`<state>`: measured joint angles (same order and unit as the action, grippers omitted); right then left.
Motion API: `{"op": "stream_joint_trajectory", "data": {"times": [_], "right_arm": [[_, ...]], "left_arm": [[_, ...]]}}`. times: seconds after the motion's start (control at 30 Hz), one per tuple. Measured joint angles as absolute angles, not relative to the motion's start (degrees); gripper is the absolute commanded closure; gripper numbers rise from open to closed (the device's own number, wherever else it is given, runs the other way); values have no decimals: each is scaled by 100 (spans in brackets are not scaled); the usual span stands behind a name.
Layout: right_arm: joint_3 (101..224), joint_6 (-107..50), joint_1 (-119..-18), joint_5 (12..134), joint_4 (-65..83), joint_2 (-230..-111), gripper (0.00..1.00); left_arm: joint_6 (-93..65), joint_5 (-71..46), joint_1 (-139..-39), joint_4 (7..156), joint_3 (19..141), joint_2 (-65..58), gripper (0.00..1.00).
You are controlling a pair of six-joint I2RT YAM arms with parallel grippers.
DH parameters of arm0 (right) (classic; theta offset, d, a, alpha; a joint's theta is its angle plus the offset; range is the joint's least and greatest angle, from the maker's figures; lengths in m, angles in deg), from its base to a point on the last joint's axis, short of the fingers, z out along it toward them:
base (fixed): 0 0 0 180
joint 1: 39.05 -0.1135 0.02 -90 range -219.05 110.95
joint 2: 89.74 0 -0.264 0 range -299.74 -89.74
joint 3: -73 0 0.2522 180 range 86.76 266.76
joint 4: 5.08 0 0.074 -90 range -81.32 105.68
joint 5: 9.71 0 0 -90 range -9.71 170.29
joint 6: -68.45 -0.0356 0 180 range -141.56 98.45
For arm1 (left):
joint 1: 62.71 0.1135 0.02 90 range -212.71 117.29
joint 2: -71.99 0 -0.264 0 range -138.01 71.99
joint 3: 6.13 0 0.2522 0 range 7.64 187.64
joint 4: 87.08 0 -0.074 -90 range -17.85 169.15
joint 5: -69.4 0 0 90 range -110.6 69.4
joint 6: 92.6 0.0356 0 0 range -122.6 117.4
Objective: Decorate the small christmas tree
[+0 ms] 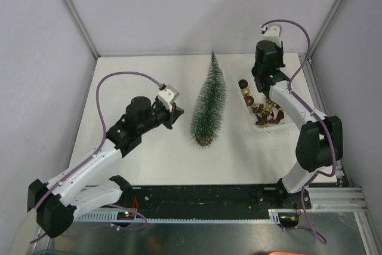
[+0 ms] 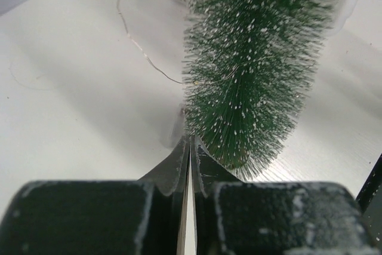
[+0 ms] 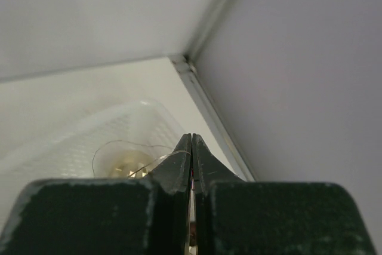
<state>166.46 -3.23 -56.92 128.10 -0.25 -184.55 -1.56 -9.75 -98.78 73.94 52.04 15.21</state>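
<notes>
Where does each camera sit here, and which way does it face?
Top external: above and behind, looking down at the white table; both arms show.
Left wrist: on the left arm, facing the slim green frosted bottle-brush tree past its shut left tool.
Right wrist: on the right arm, facing the white plastic basket and enclosure corner past its shut right tool.
Shared: top and left wrist both show the tree.

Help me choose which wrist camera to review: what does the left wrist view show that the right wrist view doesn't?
Only the left wrist view: the small christmas tree, close up, with a thin wire trailing across the table to it. Only the right wrist view: a gold bauble in the white basket, its fine loop reaching the fingertips, and the enclosure corner. Both: a shut end effector, the left end effector and the right end effector, above the white table.
</notes>
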Motion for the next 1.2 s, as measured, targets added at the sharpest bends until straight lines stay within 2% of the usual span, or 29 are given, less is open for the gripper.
{"op": "stream_joint_trajectory", "data": {"times": [0.3,0.43,0.57,0.67,0.77,0.83,1.0,1.2], "right_arm": [[15577,-1660,-5099,14067,1829,-17873,100],[15276,-2108,-5344,14475,2487,-17200,100],[15105,-2401,-6111,15009,3033,-16368,100],[14882,-2362,-7337,15540,3317,-15860,100],[14775,-2705,-8690,15909,4141,-15731,100],[14786,-3461,-9267,15800,5127,-15736,100],[14896,-5013,-9921,15142,6974,-15712,100],[14994,-5002,-10627,13634,7112,-15229,100]], "left_arm": [[-334,-942,-9644,7444,5390,2098,89],[-524,-874,-9515,7396,5615,2321,79],[-718,-723,-9474,7381,5768,2518,67],[-823,-524,-9454,7348,5829,2590,61],[-876,-282,-9443,7245,5910,2592,59],[-882,-85,-9439,7204,5954,2599,59],[-880,378,-9439,7123,5980,2658,60],[-876,728,-9441,7062,5980,2673,61]]}}
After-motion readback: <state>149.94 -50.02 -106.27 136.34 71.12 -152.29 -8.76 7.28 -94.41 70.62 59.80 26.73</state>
